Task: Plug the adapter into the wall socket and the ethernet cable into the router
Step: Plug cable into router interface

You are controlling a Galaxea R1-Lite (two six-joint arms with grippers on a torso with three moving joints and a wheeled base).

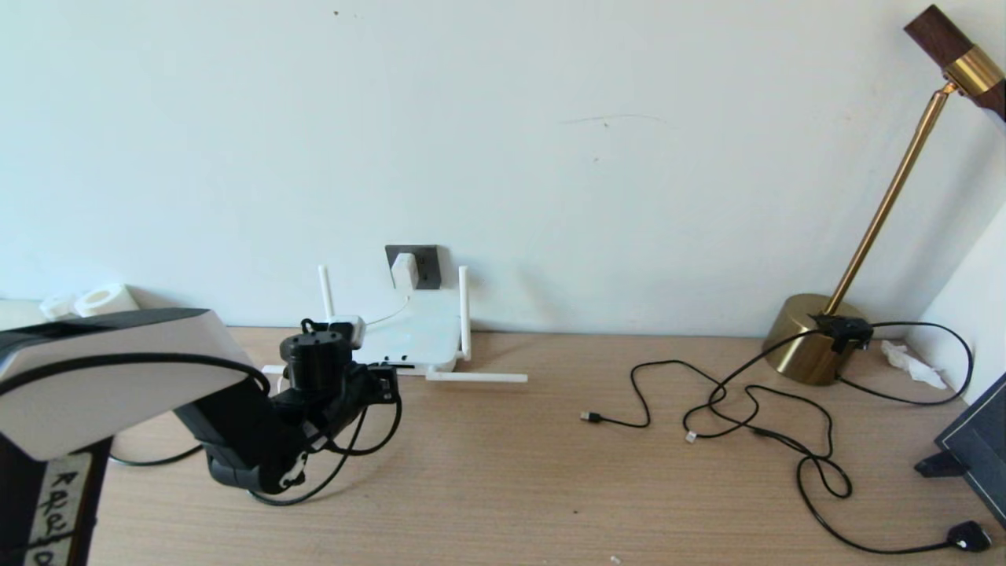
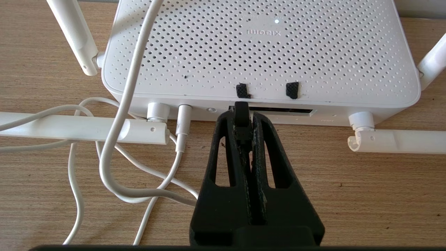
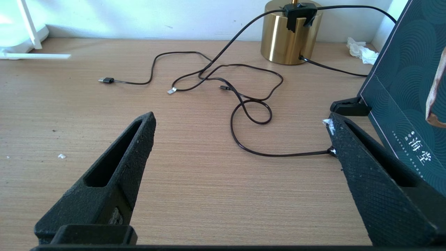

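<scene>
Router (image 2: 264,52): white perforated plastic shell, lettering "xiaomi" seen inverted, upper centre of left wrist frame; left of centre in head frame, on wood-grain desk (image 1: 503,472). Left tool (image 2: 243,120) clamped on ethernet cable (image 2: 241,116) plug, at the dark port slot. Adapter (image 1: 405,270), white cube, seated in grey wall socket (image 1: 424,263). Right tool (image 3: 240,129) spread open; teal box (image 3: 400,90) reads "海堂".

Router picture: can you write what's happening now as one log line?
adapter: in wall socket | left gripper: shut on ethernet cable at router port | right gripper: open, idle over table
</scene>
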